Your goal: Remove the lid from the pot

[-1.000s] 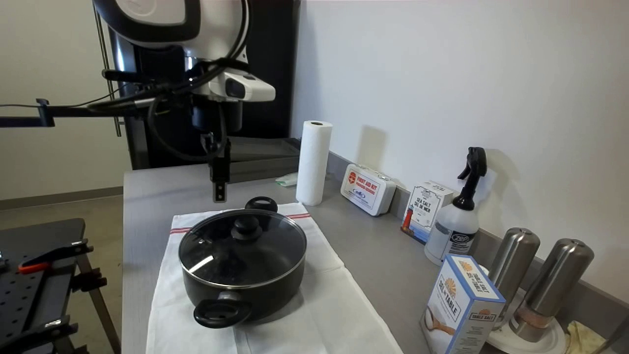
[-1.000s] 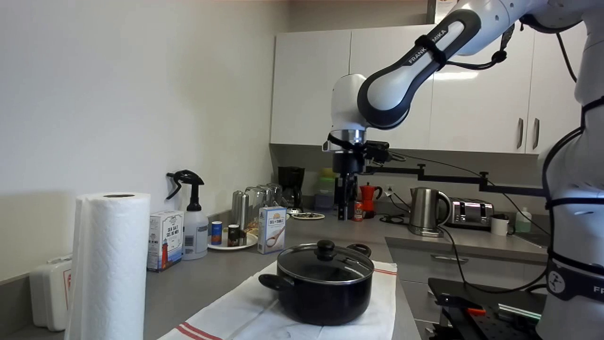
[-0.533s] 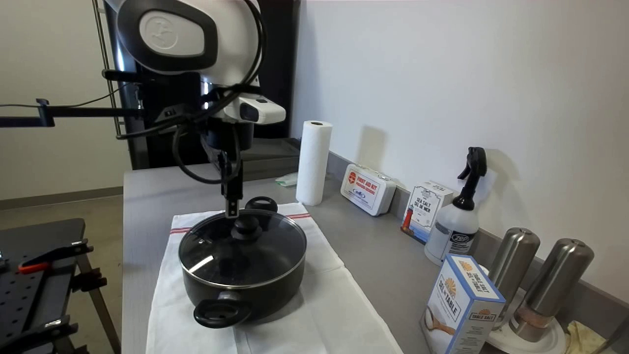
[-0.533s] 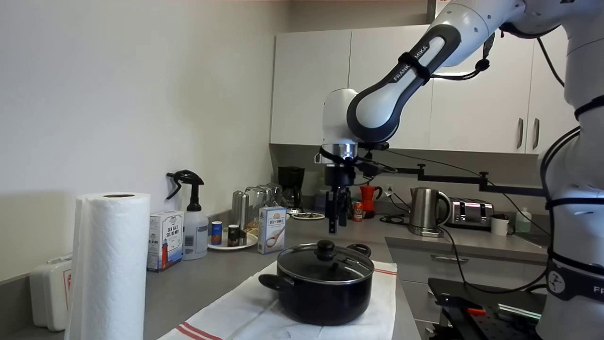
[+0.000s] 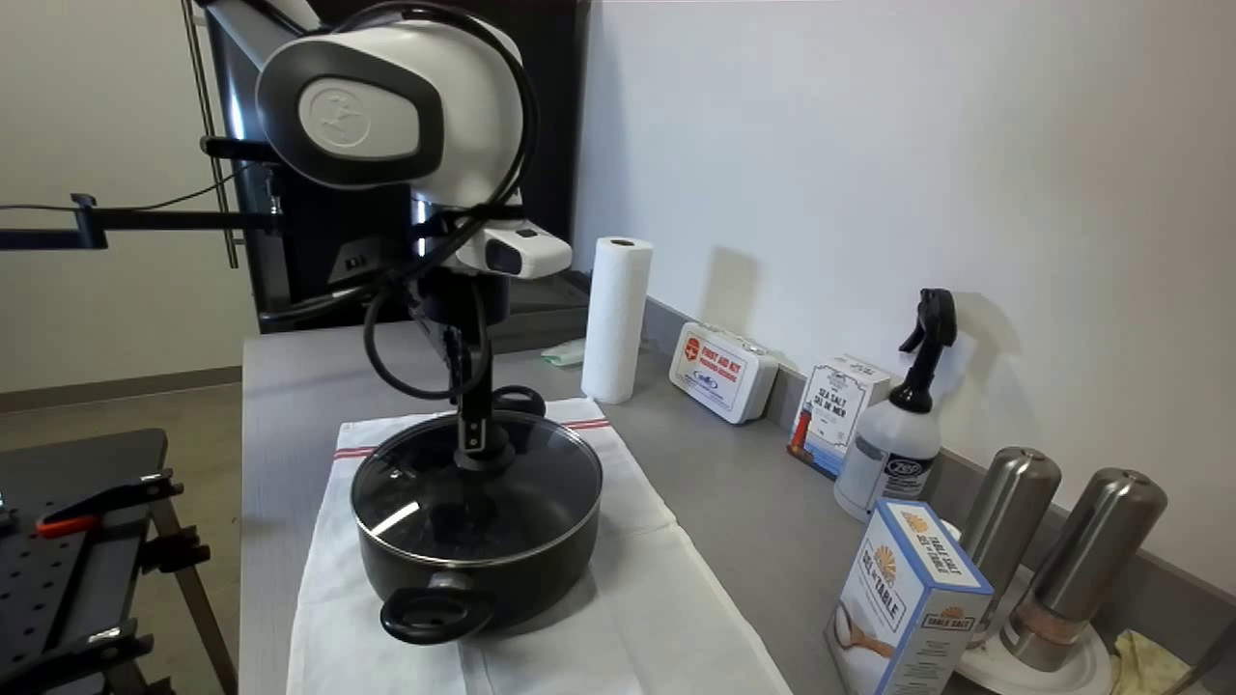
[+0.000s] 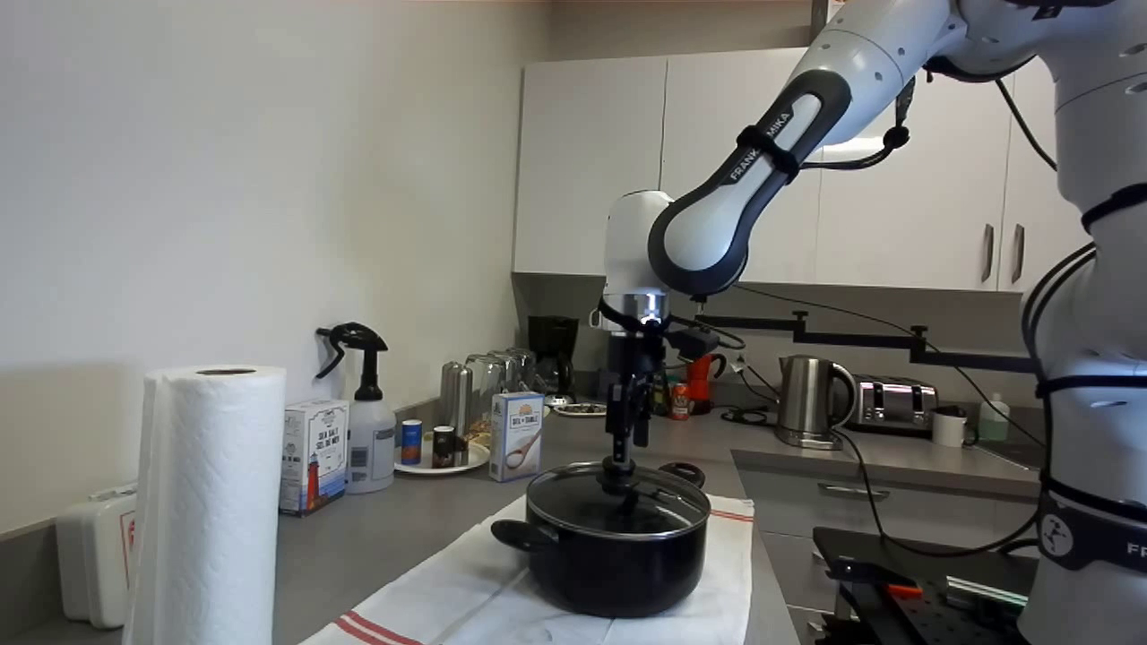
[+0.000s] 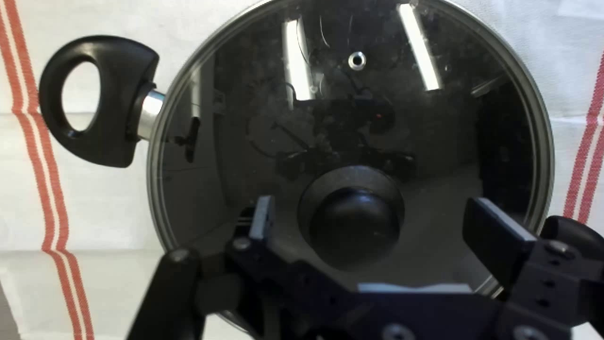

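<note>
A pale wall (image 5: 821, 174) runs along a gray counter (image 5: 280, 483). On the left in an exterior view, a black cooking pot (image 5: 521, 584) sits on a white dish towel (image 5: 666, 618). Its glass lid (image 5: 531, 502) is still on, so nothing is lifted yet. The gripper (image 7: 370, 205) is down at the lid's black knob (image 7: 354, 226), so I think reaching is nearly done; squeezing, lifting and moving the lid away are left. In the wrist view the jaws are wide apart with the knob between them and gaps on both sides, so it seems empty. I can't tell if it touches the lid. Farther right are a paper towel roll (image 5: 618, 323), a first aid kit (image 5: 722, 372), a sea salt box (image 5: 835, 415), a spray bottle (image 5: 888, 454) and a table salt box (image 5: 903, 598)
</note>
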